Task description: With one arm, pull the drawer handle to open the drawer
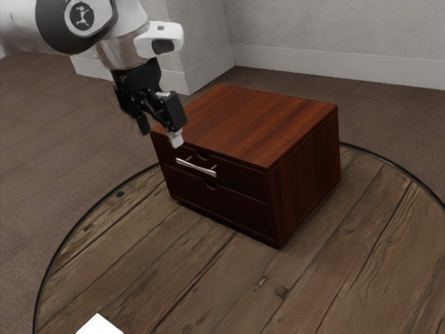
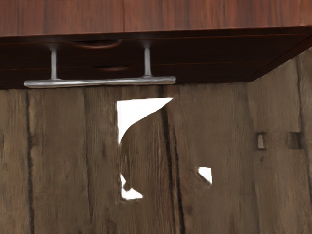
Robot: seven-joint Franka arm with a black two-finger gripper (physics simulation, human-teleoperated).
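A dark reddish wooden cabinet [image 1: 264,132] with two stacked drawers stands on a round plank table [image 1: 208,278]. The upper drawer [image 1: 229,174] carries a silver bar handle [image 1: 196,165] on two posts, and its front sits flush with the cabinet face. My black gripper [image 1: 160,132] hangs just above the handle, towards the exterior view's left, near the cabinet's top front corner. Its fingers stand apart, open, with nothing between them. From the wrist camera, the handle [image 2: 100,82] runs crosswise just under the cabinet's top edge [image 2: 156,19], a short way ahead of my hand.
The lower drawer [image 1: 222,205] has no bar handle that I can see. A small white object [image 1: 97,325] lies at the table's near edge. Carpet [image 1: 62,146] surrounds the table and white walls [image 1: 334,35] stand behind.
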